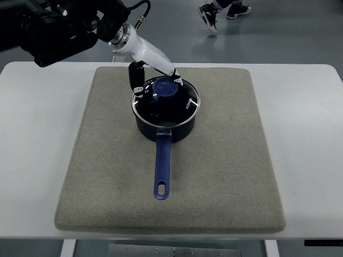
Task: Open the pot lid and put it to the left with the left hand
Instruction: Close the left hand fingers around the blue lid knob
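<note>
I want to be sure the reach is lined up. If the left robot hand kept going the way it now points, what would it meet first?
The blue knob on the pot lid. The left robot hand slants down and rightward from the upper left, fingers already at the knob. Whether they touch it is unclear from this steep view.

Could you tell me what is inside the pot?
The glass lid still covers the pot, with the left hand at its blue knob. Through the glass only a dark interior shows; any contents cannot be made out.

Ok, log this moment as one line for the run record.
stage: reach | left hand: at lid knob, grasp unclear | lid: on pot | pot: on mat | right hand: out of view
</note>
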Controlling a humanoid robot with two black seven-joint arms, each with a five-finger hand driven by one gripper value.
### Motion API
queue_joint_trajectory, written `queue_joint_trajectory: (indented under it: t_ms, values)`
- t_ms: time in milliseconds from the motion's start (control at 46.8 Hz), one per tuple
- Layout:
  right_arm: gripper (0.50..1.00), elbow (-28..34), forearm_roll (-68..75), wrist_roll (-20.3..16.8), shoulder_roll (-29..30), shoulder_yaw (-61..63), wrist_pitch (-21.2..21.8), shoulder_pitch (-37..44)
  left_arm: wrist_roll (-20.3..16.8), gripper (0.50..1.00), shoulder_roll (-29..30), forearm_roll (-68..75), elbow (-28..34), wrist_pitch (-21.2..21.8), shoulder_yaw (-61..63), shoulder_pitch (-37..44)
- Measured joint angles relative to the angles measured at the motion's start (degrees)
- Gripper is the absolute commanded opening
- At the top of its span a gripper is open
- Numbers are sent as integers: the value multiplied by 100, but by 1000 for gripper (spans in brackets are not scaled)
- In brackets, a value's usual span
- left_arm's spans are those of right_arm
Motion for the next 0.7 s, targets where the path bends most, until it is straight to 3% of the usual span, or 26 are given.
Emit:
queue_joint_trajectory:
  t_ms: [705]
  values:
    - [917, 1, 0, 0, 0, 0, 0, 3, 0, 962, -49, -55, -2, 12, -24, 77]
